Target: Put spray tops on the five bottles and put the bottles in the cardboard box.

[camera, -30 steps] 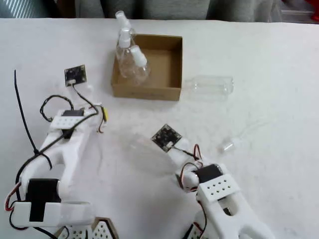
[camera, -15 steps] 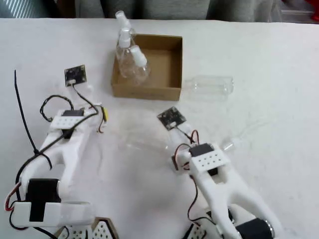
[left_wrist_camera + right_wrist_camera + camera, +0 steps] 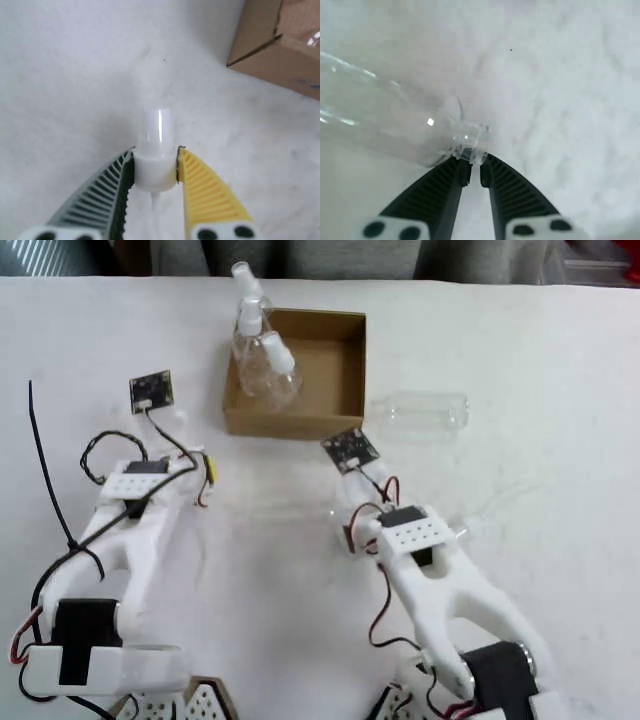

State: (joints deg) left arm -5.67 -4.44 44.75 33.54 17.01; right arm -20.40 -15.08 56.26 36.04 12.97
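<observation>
Near the surface's [image 3: 560, 390] far edge, the box [image 3: 295, 426] holds three capped bottles [image 3: 262, 360]; a spare bottle [image 3: 420, 412] lies just beside it. Mid-surface, the right pincer [image 3: 474, 167], nearly closed, pinches the neck of a bottle [image 3: 385, 120], probably steadying it for the top [image 3: 155, 145] clamped in the left pincer [image 3: 155, 156]. A loose top [image 3: 469, 528] lies nearby.

Five bottles [image 3: 420, 412] [image 3: 380, 125], two loose spray tops [image 3: 155, 160] [image 3: 468, 528], one cardboard box [image 3: 340, 427].
</observation>
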